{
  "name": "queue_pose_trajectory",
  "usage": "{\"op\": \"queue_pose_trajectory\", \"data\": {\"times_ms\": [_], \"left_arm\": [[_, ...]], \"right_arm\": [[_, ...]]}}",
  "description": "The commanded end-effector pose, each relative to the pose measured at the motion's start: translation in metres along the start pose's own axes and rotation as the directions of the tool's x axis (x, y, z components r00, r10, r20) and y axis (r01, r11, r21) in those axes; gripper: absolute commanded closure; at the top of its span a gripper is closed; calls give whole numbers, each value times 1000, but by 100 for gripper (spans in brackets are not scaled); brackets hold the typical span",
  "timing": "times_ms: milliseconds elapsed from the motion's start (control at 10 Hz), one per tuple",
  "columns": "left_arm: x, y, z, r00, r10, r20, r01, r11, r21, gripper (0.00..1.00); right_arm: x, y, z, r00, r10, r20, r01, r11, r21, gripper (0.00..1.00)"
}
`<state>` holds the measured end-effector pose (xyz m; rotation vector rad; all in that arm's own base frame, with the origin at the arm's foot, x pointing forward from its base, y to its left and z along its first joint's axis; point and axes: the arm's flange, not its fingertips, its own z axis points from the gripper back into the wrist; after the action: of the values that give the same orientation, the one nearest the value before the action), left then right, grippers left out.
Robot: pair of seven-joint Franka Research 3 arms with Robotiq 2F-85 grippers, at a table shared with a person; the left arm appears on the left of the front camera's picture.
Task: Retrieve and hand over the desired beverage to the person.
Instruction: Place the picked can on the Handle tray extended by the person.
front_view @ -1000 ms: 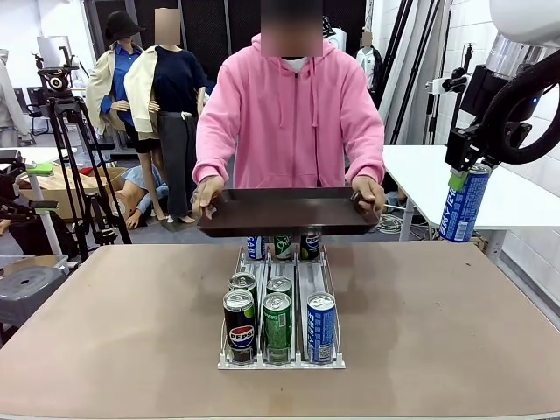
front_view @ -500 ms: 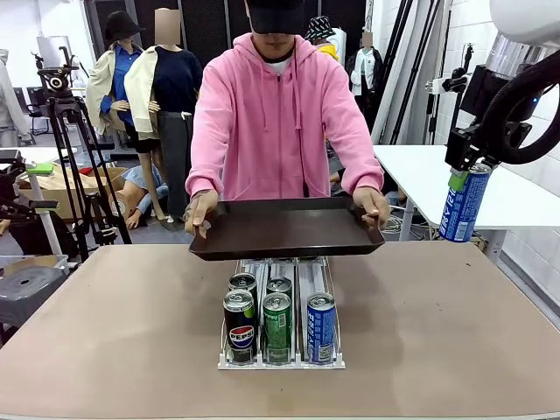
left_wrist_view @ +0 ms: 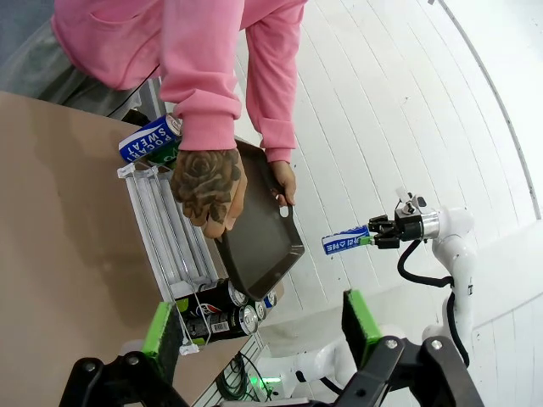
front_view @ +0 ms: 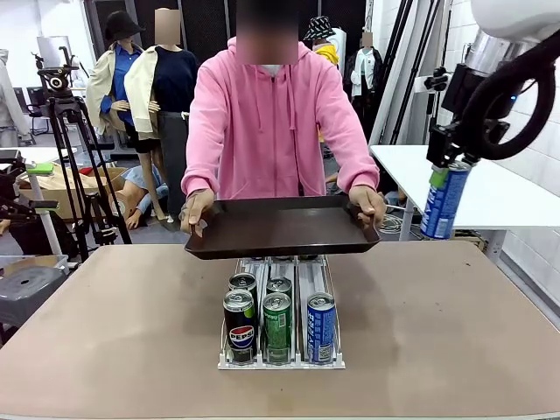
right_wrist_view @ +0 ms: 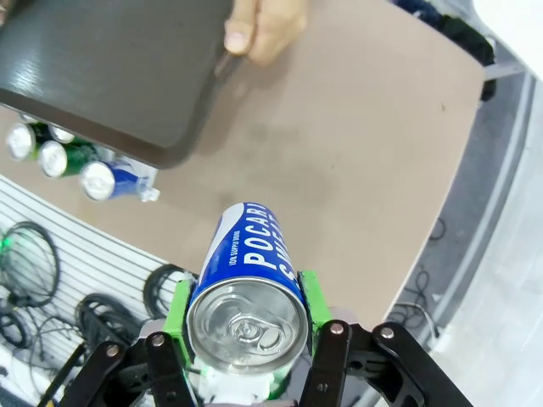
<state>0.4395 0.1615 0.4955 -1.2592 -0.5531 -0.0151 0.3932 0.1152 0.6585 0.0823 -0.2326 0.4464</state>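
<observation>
The person (front_view: 271, 114) in a pink hooded sweatshirt stands at the far side and holds a dark tray (front_view: 280, 226) in both hands above the back of the can rack (front_view: 282, 360). High at the right, my right gripper (front_view: 448, 162) is shut on a blue Pocari Sweat can (front_view: 444, 201) that hangs upright, right of the tray. The right wrist view has that can (right_wrist_view: 246, 288) between the green pads of the right gripper (right_wrist_view: 245, 309), with the tray (right_wrist_view: 102, 68) farther off. My left gripper (left_wrist_view: 261, 322) is open with nothing in it.
At the rack's front stand a Pepsi can (front_view: 239, 325), a green can (front_view: 276, 325) and a blue can (front_view: 321, 325), with more behind. A camera tripod (front_view: 66, 131) and a grey stool (front_view: 26, 289) stand at the left, a white table (front_view: 490, 188) at the back right.
My right gripper has carried the blue can a little to the left, toward the tray. The person has brought the tray slightly lower and nearer.
</observation>
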Motion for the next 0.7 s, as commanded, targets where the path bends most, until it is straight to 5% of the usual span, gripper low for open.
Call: {"op": "queue_pose_trajectory", "data": {"times_ms": [0,600], "left_arm": [[-2,-1,1,1000,-2,-2,2,1000,-8,0],[-2,-1,1,1000,-2,-2,2,1000,-8,0]], "right_arm": [[28,23,9,1000,-1,17,1,1000,26,100],[137,115,-6,994,112,-1,-111,993,41,100]]}}
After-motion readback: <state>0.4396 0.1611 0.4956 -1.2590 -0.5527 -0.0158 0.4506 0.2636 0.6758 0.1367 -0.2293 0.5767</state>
